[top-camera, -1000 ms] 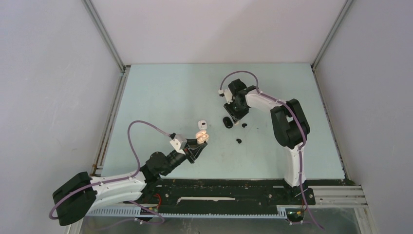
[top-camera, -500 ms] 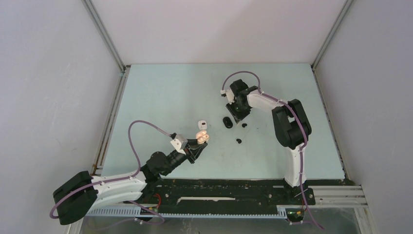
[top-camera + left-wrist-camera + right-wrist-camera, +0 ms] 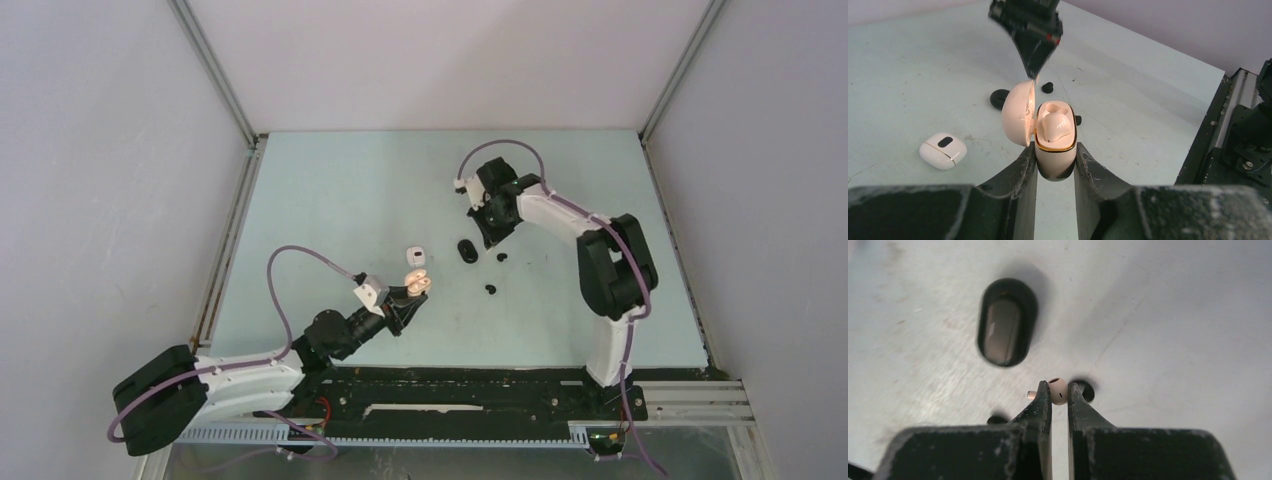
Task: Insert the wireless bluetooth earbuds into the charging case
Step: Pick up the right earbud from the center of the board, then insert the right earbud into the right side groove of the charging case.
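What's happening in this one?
The left gripper holds an open pink charging case with one earbud already seated. The right gripper pinches a second pale earbud near the black case, not yet brought over. A closed white case and two black earbuds lie on the table.

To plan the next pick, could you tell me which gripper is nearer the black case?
Right. The right gripper hovers just right of the black case, pinching an earbud; the left gripper sits farther off, holding the open case.

There is one pink case (image 3: 1055, 162), one white case (image 3: 943, 150), one black case (image 3: 467, 251), two pink earbuds (image 3: 1055, 126) (image 3: 1059, 390), two black earbuds (image 3: 501, 256) (image 3: 490, 290).
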